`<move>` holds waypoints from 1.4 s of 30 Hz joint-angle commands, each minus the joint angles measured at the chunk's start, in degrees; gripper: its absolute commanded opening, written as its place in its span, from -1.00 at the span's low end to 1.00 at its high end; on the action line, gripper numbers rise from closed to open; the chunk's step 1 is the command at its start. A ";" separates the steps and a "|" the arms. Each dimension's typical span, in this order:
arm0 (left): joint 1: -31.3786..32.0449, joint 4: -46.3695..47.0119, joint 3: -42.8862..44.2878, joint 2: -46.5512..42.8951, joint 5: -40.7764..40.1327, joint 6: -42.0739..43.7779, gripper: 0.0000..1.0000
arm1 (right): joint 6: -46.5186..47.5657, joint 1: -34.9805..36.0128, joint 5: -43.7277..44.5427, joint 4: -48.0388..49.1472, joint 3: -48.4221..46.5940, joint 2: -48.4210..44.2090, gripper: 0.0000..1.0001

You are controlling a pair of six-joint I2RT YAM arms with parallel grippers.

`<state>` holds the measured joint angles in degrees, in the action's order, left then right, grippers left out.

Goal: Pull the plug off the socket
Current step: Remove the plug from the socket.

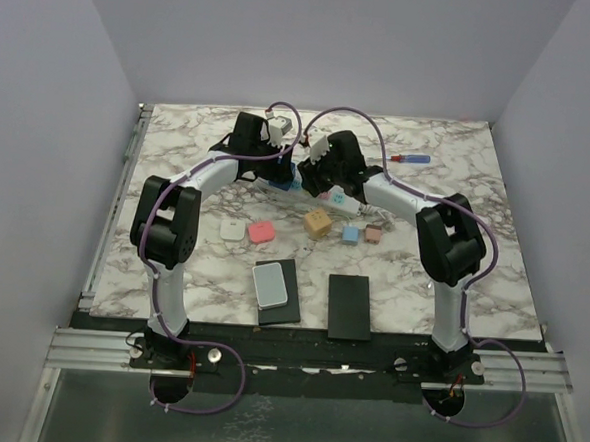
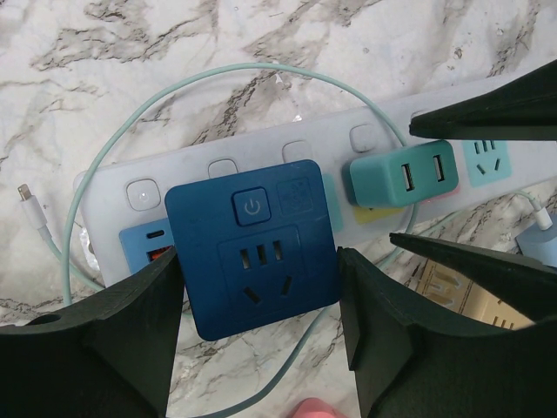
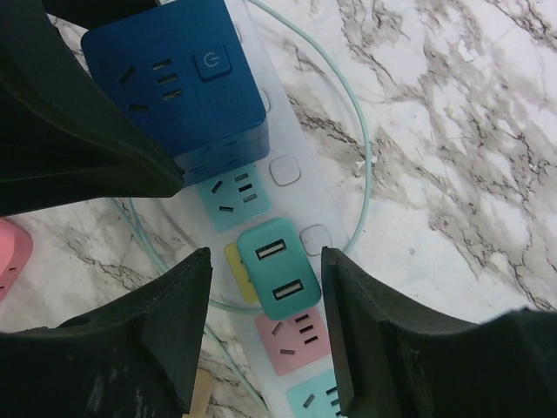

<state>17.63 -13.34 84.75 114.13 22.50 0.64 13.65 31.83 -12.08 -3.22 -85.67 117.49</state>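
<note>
The socket, a long white power strip [image 2: 261,161] with pastel outlet faces, lies on the marble table; it also shows in the top view [image 1: 329,195] and the right wrist view [image 3: 296,205]. A dark blue cube plug adapter [image 2: 252,252] [image 3: 174,83] and a teal two-port USB charger [image 2: 403,178] [image 3: 278,268] are plugged into it. My left gripper [image 2: 259,287] has both fingers pressed against the sides of the blue adapter. My right gripper [image 3: 265,261] is open and straddles the teal charger with a gap on each side.
A thin teal cable [image 2: 113,131] loops round the strip and ends in a small white connector [image 2: 30,200]. Small blocks lie nearer the bases: pink [image 1: 261,232], white [image 1: 232,230], wooden [image 1: 318,223], light blue [image 1: 350,234]. Two black pads [image 1: 350,307] lie near the front edge, and a screwdriver [image 1: 409,159] at the back right.
</note>
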 commanded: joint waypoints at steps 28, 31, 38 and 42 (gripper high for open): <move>0.05 -4.23 0.79 2.55 1.01 -1.93 -0.21 | -0.04 1.21 2.99 0.12 -0.95 4.56 -0.87; 0.09 -4.22 0.77 2.48 0.97 -1.88 -0.22 | -0.37 1.08 2.24 -0.34 -1.92 5.10 -0.95; 0.04 -4.22 0.68 2.50 0.10 -1.78 -0.26 | -2.56 -1.64 -2.55 -1.88 -5.02 7.15 -0.99; 0.04 -4.21 0.71 2.40 0.18 -1.87 -0.27 | -2.70 -2.05 -3.25 -2.40 -5.74 7.52 -0.99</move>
<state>16.99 -13.43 85.38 114.56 21.56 -0.60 12.99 30.33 -13.65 -4.60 -90.26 121.91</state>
